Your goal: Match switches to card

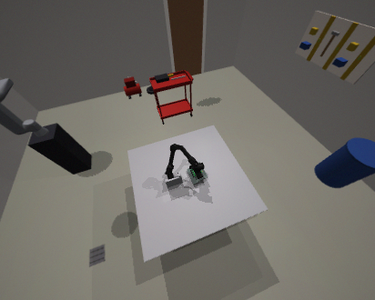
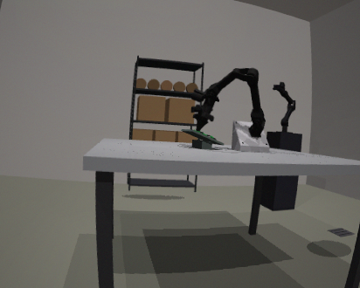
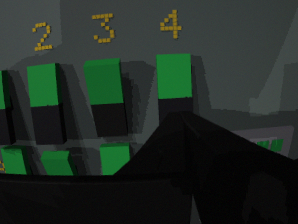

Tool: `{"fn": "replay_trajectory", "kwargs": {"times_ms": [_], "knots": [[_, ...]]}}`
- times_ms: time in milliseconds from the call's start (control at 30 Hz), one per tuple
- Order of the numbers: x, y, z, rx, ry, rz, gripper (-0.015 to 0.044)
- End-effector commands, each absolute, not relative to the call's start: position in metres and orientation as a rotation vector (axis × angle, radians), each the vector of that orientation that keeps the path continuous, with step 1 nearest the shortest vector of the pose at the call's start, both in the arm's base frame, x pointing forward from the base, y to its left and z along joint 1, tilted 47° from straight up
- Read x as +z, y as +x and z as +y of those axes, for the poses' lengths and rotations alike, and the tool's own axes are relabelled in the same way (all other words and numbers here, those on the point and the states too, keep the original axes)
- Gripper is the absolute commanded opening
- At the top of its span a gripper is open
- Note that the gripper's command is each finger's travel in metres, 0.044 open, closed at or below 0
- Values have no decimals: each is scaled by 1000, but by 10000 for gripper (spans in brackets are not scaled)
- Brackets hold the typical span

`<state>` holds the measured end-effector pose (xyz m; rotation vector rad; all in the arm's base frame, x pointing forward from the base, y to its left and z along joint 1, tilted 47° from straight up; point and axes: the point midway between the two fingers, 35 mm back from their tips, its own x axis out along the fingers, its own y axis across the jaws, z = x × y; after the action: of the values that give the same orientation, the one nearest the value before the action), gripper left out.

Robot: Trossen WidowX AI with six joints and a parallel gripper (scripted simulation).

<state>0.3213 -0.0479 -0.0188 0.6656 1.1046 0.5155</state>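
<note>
My gripper (image 2: 200, 128) (image 3: 178, 122) is shut with nothing held, low over the tilted switch panel (image 2: 190, 132) (image 3: 230, 65). In the wrist view its tip overlaps the near, dark half of the far-row switch under 4 (image 3: 174, 76); contact cannot be told. To its left stand the far-row switches under 3 (image 3: 103, 82) and under 2 (image 3: 43, 85), each with a green far half and a dark near half. Part of the second row shows green, such as one switch (image 3: 115, 157); the rest is hidden. The card (image 3: 284, 131) is mostly hidden behind the finger, with a few green squares showing.
The panel sits on the white table (image 1: 219, 182) (image 2: 132, 154), in front of the arm's pale base (image 1: 174, 182) (image 2: 245, 141). A red cart (image 1: 175, 109), a blue barrel (image 1: 347, 165) and a shelf (image 2: 169, 92) stand away from the table.
</note>
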Motion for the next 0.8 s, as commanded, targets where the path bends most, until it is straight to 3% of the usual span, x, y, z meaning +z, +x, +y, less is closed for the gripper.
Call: {"fn": "replay_trajectory", "kwargs": {"times_ms": [0,767], "knots": [[-19,322,-46,518,672,1104,0],[-21,323,-44,518,673,1104,0]]}}
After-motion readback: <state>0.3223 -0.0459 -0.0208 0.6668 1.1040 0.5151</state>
